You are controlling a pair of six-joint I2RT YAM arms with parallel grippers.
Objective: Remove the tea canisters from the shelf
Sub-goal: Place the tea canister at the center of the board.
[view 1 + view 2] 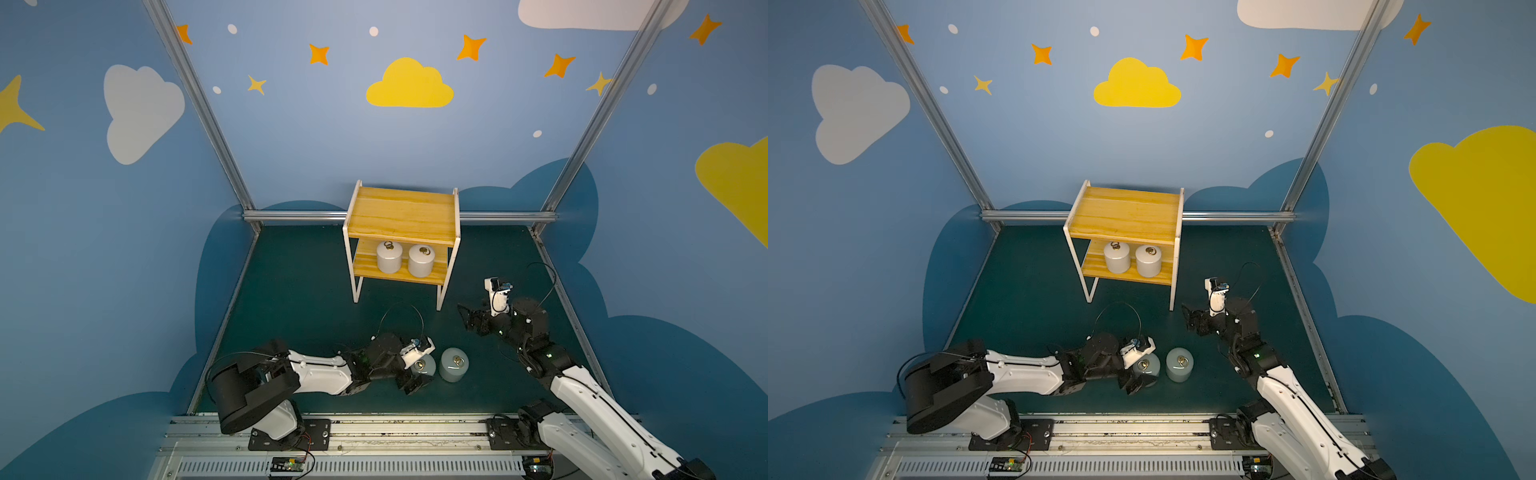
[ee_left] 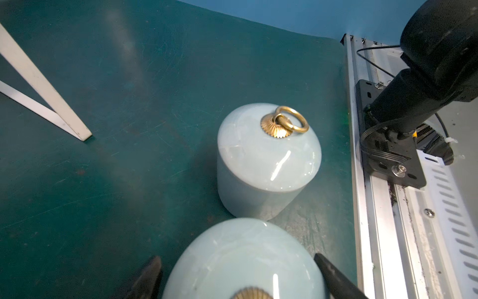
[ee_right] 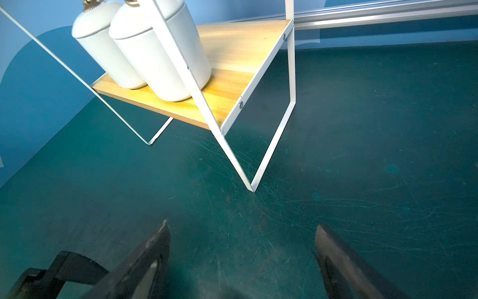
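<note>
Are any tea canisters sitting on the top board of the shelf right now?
No, the shelf's top board is bare; the two off-white canisters stand on its lower board.

Even overhead light, soft shadows, glare on canister lid (image 2: 280,163) (wrist view), edges bowed.

— Where is the shelf (image 1: 401,212)?
— At twelve o'clock on the mat (image 1: 299,299).
— The canisters?
— Two on its lower board: canister one (image 1: 389,258) at nine o'clock of canister two (image 1: 421,262), just beside it. Two stand on the mat at six o'clock of the shelf, well apart from it: canister three (image 1: 428,368) at nine o'clock of canister four (image 1: 454,365), just beside it.
</note>
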